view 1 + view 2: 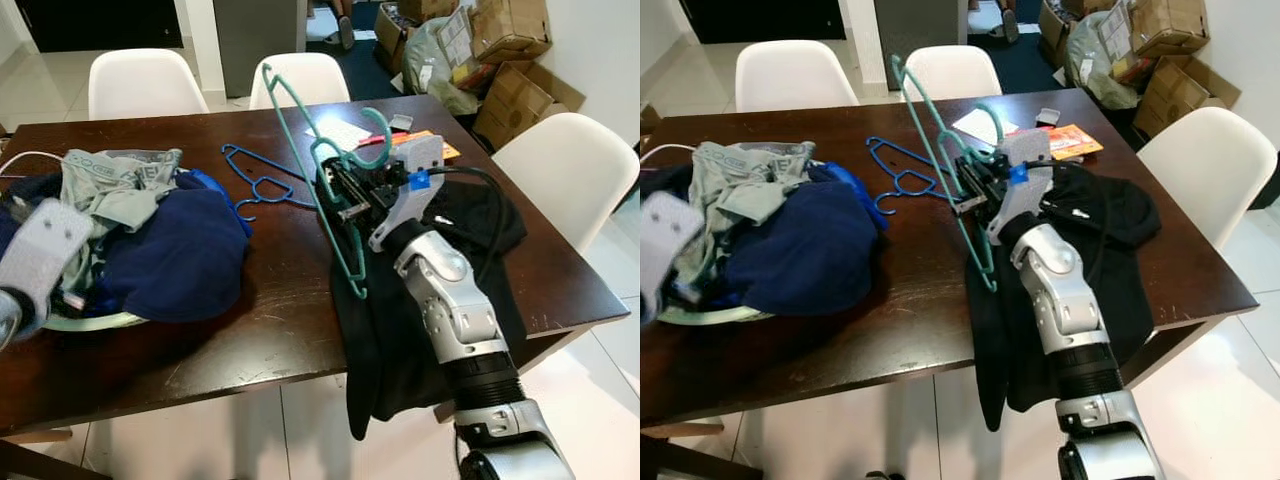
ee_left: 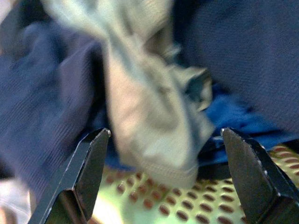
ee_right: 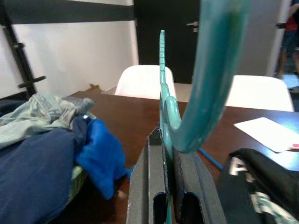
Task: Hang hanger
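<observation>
Left eye view: blue hanger beside laundry pile.

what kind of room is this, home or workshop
Most likely a home dining area: a dark wooden table ringed by white chairs, laundry heaped in a basket, and cardboard boxes stacked by the wall. The right claw holds a teal hanger.

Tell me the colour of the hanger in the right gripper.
Teal green hanger; clearest in the right wrist view.
</observation>
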Motion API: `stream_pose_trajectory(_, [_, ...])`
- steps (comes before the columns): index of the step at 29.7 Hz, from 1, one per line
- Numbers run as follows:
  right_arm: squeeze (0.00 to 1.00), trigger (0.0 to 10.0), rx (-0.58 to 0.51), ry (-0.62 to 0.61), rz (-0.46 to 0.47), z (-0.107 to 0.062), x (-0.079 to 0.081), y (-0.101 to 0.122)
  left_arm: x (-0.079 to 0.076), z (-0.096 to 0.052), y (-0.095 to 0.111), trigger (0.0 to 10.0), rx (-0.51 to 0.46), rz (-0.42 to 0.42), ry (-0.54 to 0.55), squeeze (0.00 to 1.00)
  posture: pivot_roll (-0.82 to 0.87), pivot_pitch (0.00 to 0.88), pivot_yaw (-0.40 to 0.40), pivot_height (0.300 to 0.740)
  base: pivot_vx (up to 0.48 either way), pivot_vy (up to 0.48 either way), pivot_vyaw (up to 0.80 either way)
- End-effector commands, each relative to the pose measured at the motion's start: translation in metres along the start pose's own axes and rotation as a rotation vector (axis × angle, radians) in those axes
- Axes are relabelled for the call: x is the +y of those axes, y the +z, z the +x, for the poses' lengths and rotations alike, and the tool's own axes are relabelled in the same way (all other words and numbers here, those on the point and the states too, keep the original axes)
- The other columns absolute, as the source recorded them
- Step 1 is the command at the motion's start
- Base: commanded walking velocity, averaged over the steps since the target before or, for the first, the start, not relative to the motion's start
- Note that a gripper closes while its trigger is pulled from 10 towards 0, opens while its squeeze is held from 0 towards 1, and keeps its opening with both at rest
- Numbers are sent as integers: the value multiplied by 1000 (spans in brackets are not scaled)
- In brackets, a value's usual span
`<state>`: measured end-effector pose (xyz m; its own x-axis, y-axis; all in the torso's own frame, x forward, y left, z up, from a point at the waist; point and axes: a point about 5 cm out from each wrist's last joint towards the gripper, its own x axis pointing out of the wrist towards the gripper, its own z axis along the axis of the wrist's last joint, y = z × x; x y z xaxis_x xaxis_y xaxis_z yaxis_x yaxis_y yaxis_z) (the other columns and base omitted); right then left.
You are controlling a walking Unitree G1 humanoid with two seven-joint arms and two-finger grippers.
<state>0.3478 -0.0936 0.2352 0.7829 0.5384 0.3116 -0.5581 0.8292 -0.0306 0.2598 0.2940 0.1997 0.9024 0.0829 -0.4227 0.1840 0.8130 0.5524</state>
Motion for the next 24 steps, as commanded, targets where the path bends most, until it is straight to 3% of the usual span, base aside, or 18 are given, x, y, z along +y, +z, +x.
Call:
stream_pose_trajectory(1, [0,10000,-3,-1,-6,-1,0,0,-18,-1,-7,10000,45,21,-126,0,69,96,-23,740,0,0,0])
stream_pose_trajectory(2, [0,10000,-4,-2,-7,-2,-1,0,-31,-5,-2,10000,23,42,-218,0,66,98,-25,740,0,0,0])
stream_pose_trajectory(3, [0,10000,-4,-2,-7,-2,-1,0,-31,-5,-2,10000,23,42,-218,0,66,98,-25,740,0,0,0])
stream_pose_trajectory(4, [0,10000,-3,-10,-12,-3,-4,2,-58,-19,10,10000,-47,81,-442,0,62,102,-25,740,0,0,0])
stream_pose_trajectory(6, [0,10000,-3,-10,-12,-3,-4,2,-58,-19,10,10000,-47,81,-442,0,62,102,-25,740,0,0,0])
stream_pose_trajectory(7, [0,10000,-3,-14,-13,-3,-6,2,-67,-25,14,10000,-78,104,-514,0,62,102,-25,740,0,0,0])
stream_pose_trajectory(10, [0,10000,-3,-17,-13,-4,-7,2,-70,-30,18,10000,-110,129,-559,0,64,106,-25,740,0,0,0])
stream_pose_trajectory(13, [0,10000,-3,-17,-14,-3,-7,3,-70,-43,36,10000,-244,124,-628,0,64,106,-25,740,0,0,0])
stream_pose_trajectory(16, [0,10000,-3,-16,-13,-3,-6,2,-67,-43,40,10000,-267,123,-613,0,64,106,-25,740,0,0,0])
stream_pose_trajectory(17, [0,10000,-2,-15,-12,-3,-6,2,-60,-40,41,10000,-274,126,-554,0,64,106,-25,740,0,0,0])
stream_pose_trajectory(18, [0,10000,-3,-15,-11,-2,-6,2,-44,-32,45,10000,-287,111,-428,0,67,112,-28,740,0,0,0])
stream_pose_trajectory(20, [0,10000,-3,-15,-11,-2,-6,2,-44,-32,45,10000,-287,111,-428,0,67,112,-28,740,0,0,0])
stream_pose_trajectory(22, [0,10000,-3,-14,-9,-2,-5,2,-20,-26,54,10000,-333,82,-253,0,67,112,-28,740,0,0,0])
stream_pose_trajectory(23, [0,10000,-3,-13,-9,-2,-5,2,-7,-29,65,10000,-408,23,-186,0,67,113,-30,740,0,0,0])
stream_pose_trajectory(24, [0,10000,-3,-13,-9,-2,-5,2,-7,-29,65,10000,-408,23,-186,0,67,113,-30,740,0,0,0])
